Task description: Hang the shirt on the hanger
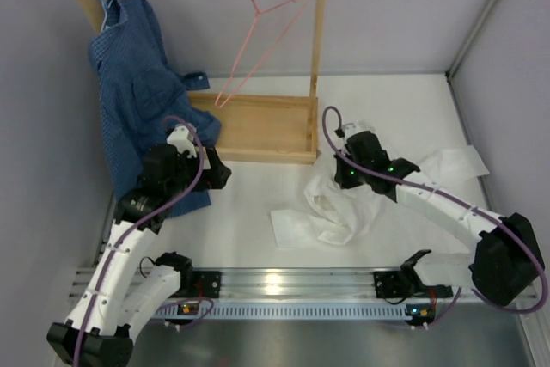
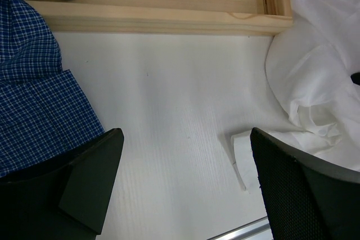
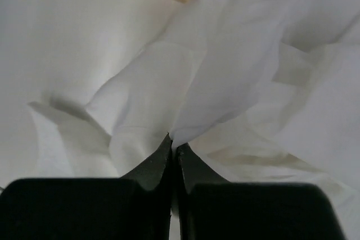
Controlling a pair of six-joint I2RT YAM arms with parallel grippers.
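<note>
The white shirt (image 1: pixel 331 208) lies crumpled on the table right of centre; it also shows in the left wrist view (image 2: pixel 318 77) and the right wrist view (image 3: pixel 236 66). My right gripper (image 3: pixel 174 145) is shut on a fold of the shirt, near its upper edge in the top view (image 1: pixel 345 176). The pink wire hanger (image 1: pixel 258 36) hangs from the wooden rail, empty. My left gripper (image 2: pixel 185 178) is open and empty over bare table, left of the shirt, in the top view (image 1: pixel 216 174).
A blue checked shirt (image 1: pixel 133 83) hangs on a pale blue hanger at the rail's left end and drapes by my left arm. The wooden rack's tray base (image 1: pixel 258 131) stands behind both grippers. A metal rail (image 1: pixel 292 285) runs along the near edge.
</note>
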